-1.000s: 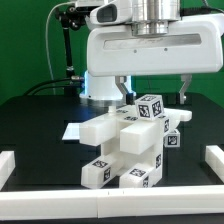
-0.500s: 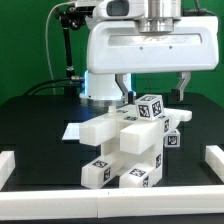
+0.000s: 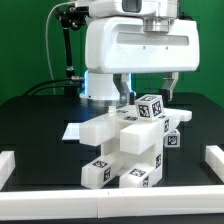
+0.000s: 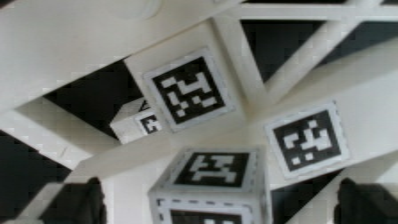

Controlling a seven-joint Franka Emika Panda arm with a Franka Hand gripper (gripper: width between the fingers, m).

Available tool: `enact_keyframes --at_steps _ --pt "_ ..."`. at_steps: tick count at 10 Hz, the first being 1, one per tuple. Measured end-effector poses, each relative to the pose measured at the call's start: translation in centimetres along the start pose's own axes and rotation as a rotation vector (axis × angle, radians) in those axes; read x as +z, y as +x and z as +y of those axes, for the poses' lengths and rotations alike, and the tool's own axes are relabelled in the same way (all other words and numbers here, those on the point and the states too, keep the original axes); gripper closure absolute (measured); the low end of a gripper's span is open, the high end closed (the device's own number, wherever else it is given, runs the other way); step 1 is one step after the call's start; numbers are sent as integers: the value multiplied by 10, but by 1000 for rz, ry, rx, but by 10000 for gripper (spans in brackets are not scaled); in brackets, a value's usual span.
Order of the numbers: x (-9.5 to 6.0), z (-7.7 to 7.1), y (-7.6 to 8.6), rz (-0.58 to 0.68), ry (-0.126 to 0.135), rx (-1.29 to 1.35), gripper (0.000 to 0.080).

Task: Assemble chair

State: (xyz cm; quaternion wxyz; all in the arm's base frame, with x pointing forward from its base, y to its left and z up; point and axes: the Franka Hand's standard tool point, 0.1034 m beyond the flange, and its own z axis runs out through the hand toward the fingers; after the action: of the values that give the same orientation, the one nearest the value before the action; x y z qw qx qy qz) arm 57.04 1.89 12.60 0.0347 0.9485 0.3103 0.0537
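Observation:
The partly joined chair (image 3: 125, 145) is a cluster of white blocky parts with black-and-white tags, standing on the black table in the exterior view. A tagged cube sits on its top. My gripper (image 3: 146, 90) hangs just above it, open, with one dark finger on each side of the cube and touching nothing. In the wrist view the tagged cube (image 4: 217, 172) lies between the two fingers (image 4: 75, 203), with the X-braced panel (image 4: 302, 60) behind it. The gripper (image 4: 217, 205) holds nothing.
The marker board (image 3: 74, 130) lies flat behind the chair at the exterior view's left. White border rails lie at the left (image 3: 10, 162), the right (image 3: 214, 160) and along the front (image 3: 110, 206). The robot's base (image 3: 100, 85) stands behind.
The hand has shifted toward the exterior view's left, and its right finger now stands closer to the cube. The chair parts have not moved.

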Motion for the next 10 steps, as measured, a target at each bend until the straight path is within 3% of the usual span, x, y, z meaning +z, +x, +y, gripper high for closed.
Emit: enact_keyframes --at_steps 2,4,7,8,9,10 --pt "1 -3 3 -6 -9 -65 151" --pt "8 -16 7 -15 1 -41 151" --pt "9 -15 6 -17 2 -32 151" --pt "9 -15 6 -17 2 -32 239" --pt "9 -15 5 -17 2 -31 422" --pt "9 -15 5 -18 2 -31 536"
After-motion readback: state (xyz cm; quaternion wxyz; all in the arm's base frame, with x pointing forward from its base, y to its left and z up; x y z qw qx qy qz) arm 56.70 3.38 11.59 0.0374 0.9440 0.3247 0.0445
